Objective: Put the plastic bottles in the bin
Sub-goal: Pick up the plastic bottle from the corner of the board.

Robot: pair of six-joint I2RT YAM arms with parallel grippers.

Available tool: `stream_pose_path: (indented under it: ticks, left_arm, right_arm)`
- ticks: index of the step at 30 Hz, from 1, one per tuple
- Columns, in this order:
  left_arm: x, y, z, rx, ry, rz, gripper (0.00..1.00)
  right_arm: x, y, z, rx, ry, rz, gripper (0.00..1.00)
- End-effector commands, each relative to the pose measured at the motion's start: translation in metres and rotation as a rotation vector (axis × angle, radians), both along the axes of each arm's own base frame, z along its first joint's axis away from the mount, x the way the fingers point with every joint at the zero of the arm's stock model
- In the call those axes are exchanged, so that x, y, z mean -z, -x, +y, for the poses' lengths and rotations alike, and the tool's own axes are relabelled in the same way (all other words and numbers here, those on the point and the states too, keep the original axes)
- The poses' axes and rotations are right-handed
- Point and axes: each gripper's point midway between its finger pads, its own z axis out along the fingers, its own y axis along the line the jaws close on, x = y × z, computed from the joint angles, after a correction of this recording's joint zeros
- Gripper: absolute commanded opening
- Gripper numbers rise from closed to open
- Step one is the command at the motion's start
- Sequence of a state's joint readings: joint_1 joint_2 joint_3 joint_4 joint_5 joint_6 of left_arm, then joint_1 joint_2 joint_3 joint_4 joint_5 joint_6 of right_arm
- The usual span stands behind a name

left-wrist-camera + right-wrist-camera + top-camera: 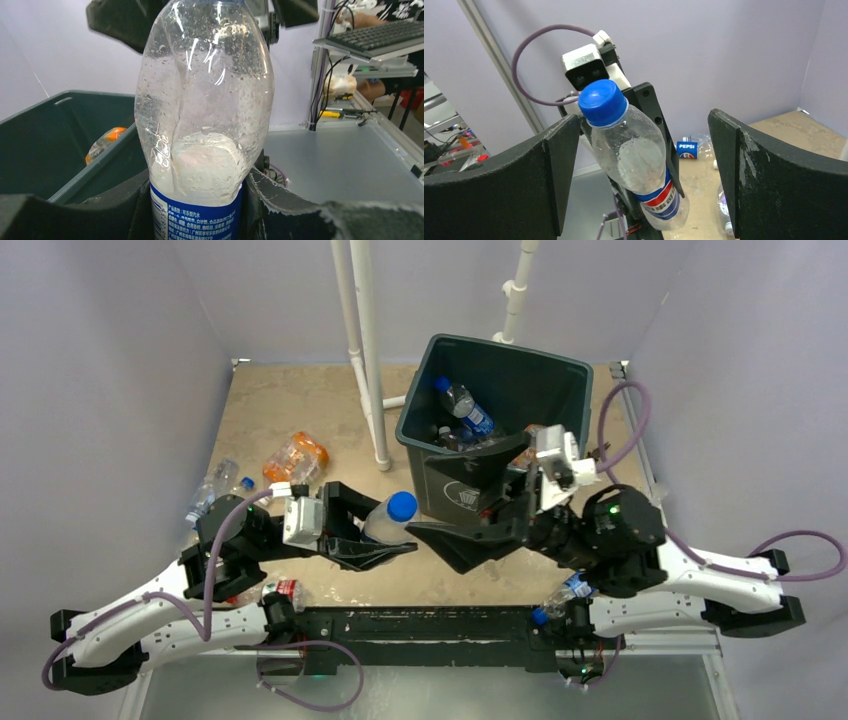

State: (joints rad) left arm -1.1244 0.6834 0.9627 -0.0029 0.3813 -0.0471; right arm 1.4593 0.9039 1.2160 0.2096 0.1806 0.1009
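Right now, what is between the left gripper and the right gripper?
A blue-capped plastic bottle, held in the left gripper; the right wrist view shows it framed by the open right gripper.

A dented clear Pepsi bottle (385, 522) with a blue cap is sitting clamped in the left fingers (372, 554), tilting up just beside the dark green bin (505, 348). The bin is standing upright on the counter (300, 400), holding a blue-capped bottle (462, 405) among others. An orange-labelled bottle (296, 458) and two clear bottles (212, 492) are lying well to its left.
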Motion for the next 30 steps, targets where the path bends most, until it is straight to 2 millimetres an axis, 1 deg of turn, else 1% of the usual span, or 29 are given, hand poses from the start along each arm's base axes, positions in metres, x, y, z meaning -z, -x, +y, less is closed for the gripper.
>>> stream_pose_path:
  ticks: [1, 7, 16, 17, 18, 19, 23, 25, 26, 28, 30]
  left_arm:
    - [-0.027, 0.003, 0.006, 0.008, 0.116, 0.003, 0.14]
    - [-0.025, 0.005, 0.007, 0.014, 0.105, 0.011, 0.13]
    - [-0.021, 0.006, 0.008, 0.017, 0.095, 0.015, 0.13]
    - [-0.019, 0.006, 0.008, 0.017, 0.092, 0.016, 0.13]
    - [-0.019, 0.006, 0.008, 0.018, 0.091, 0.018, 0.13]
    - [-0.018, 0.006, 0.008, 0.018, 0.09, 0.019, 0.13]
    - [-0.016, 0.005, 0.007, 0.014, 0.087, 0.024, 0.13]
    - [-0.015, 0.006, 0.008, 0.015, 0.085, 0.026, 0.13]
    - [-0.015, 0.005, 0.008, 0.013, 0.086, 0.026, 0.13]
    - [-0.015, 0.006, 0.009, 0.012, 0.085, 0.026, 0.13]
    - [-0.016, 0.005, 0.009, 0.007, 0.086, 0.026, 0.13]
  right_arm:
    - [-0.027, -0.001, 0.002, 0.014, -0.118, -0.036, 0.99]
    - [-0.028, 0.0, 0.021, 0.008, -0.088, -0.069, 0.92]
    - [-0.036, 0.0, 0.03, 0.008, -0.107, -0.095, 0.79]
    - [-0.057, 0.003, 0.0, 0.012, -0.179, -0.103, 0.78]
    - [-0.041, 0.0, 0.028, 0.012, -0.127, -0.1, 0.77]
    - [-0.04, -0.001, 0.031, 0.015, -0.126, -0.102, 0.76]
    - [-0.046, -0.002, 0.034, 0.024, -0.138, -0.106, 0.78]
    - [-0.046, -0.003, 0.038, 0.029, -0.126, -0.107, 0.76]
    - [-0.044, -0.003, 0.04, 0.028, -0.116, -0.107, 0.71]
    - [-0.043, -0.003, 0.041, 0.028, -0.111, -0.107, 0.53]
    - [-0.041, -0.003, 0.04, 0.027, -0.109, -0.107, 0.28]
